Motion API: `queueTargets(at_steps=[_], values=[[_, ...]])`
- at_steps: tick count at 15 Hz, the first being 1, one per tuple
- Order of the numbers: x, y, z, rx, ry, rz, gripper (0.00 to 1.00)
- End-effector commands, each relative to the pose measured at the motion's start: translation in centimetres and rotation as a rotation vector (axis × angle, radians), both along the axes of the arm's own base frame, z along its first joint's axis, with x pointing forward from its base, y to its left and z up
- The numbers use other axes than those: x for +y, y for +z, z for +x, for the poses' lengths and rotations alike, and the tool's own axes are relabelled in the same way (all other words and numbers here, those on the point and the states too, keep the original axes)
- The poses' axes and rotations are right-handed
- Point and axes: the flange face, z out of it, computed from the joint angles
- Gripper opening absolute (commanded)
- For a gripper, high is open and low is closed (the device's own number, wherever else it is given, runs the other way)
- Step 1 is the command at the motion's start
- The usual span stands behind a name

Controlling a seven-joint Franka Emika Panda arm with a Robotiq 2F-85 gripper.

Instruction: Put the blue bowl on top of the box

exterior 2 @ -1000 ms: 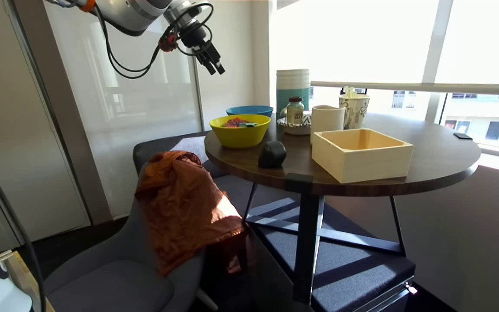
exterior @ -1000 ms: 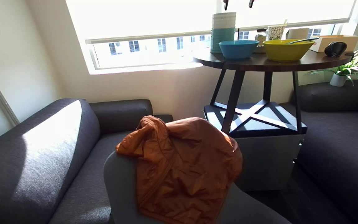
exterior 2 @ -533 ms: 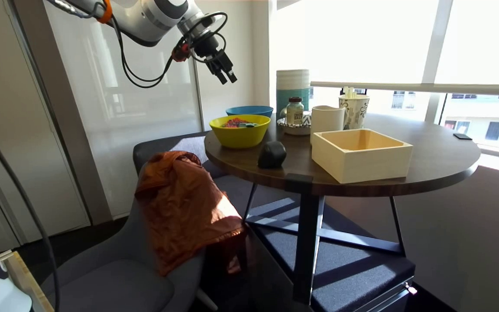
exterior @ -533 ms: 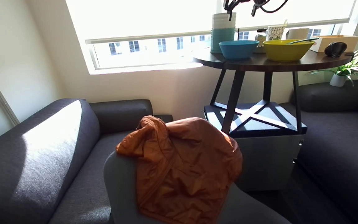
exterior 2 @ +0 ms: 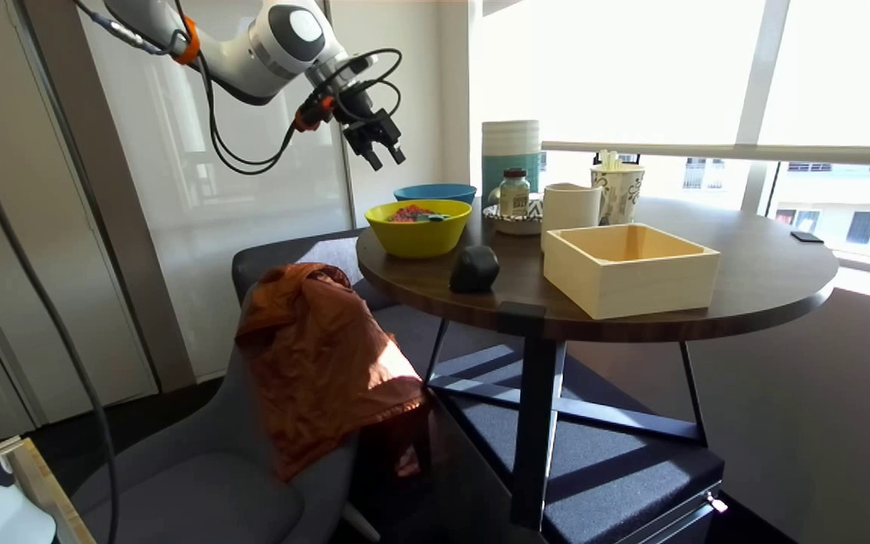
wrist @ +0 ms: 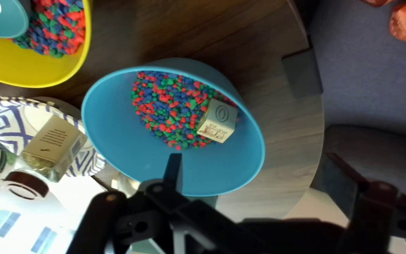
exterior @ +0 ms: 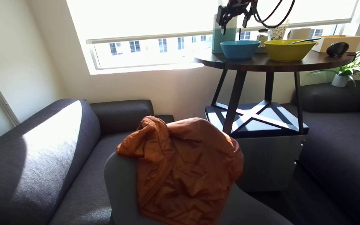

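Observation:
The blue bowl (exterior: 240,50) stands upright on the round dark table near its edge. It also shows behind the yellow bowl in an exterior view (exterior 2: 454,194). In the wrist view the blue bowl (wrist: 113,116) holds coloured pebbles and a wooden letter block (wrist: 218,121). The box (exterior 2: 639,283) is pale tan and open-topped, across the table; it also shows in an exterior view (exterior: 336,42), partly behind a black object, and is not seen in the wrist view. My gripper (exterior: 234,27) is open and empty above the blue bowl, apart from it; it also shows in an exterior view (exterior 2: 387,160).
The yellow bowl (exterior 2: 416,236) stands beside the blue bowl. A tall teal-and-white container (exterior 2: 510,140) stands behind. A jar (exterior 2: 514,195) on a patterned dish, a white mug (exterior 2: 571,208), a patterned cup (exterior 2: 620,189) and a black rounded object (exterior 2: 474,270) share the table (exterior 2: 767,264).
My gripper has come down towards the blue bowl and turned somewhat; its fingers stay open. The bowls and the box have not moved.

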Motion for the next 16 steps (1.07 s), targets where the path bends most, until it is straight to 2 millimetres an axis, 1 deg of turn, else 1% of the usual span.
queueTargets(at_steps=[1, 3, 6, 8, 9, 12, 13, 14, 16], values=[[1.0, -2.5, 1.3, 0.044, 0.112, -0.050, 1.00], [1.0, -4.0, 1.9, 0.068, 0.131, -0.073, 1.00], [0.9, -5.6, 2.3, 0.108, 0.155, -0.089, 1.00], [0.7, -6.2, 2.6, 0.112, 0.160, -0.107, 0.85], [0.6, -6.3, 2.8, 0.111, 0.163, -0.114, 0.75], [0.4, -6.4, 3.4, 0.103, 0.168, -0.141, 0.63], [0.5, -6.4, 3.5, 0.101, 0.170, -0.149, 0.49], [0.5, -6.4, 3.6, 0.101, 0.172, -0.153, 0.39], [0.6, -6.6, 3.7, 0.104, 0.174, -0.160, 0.23]])
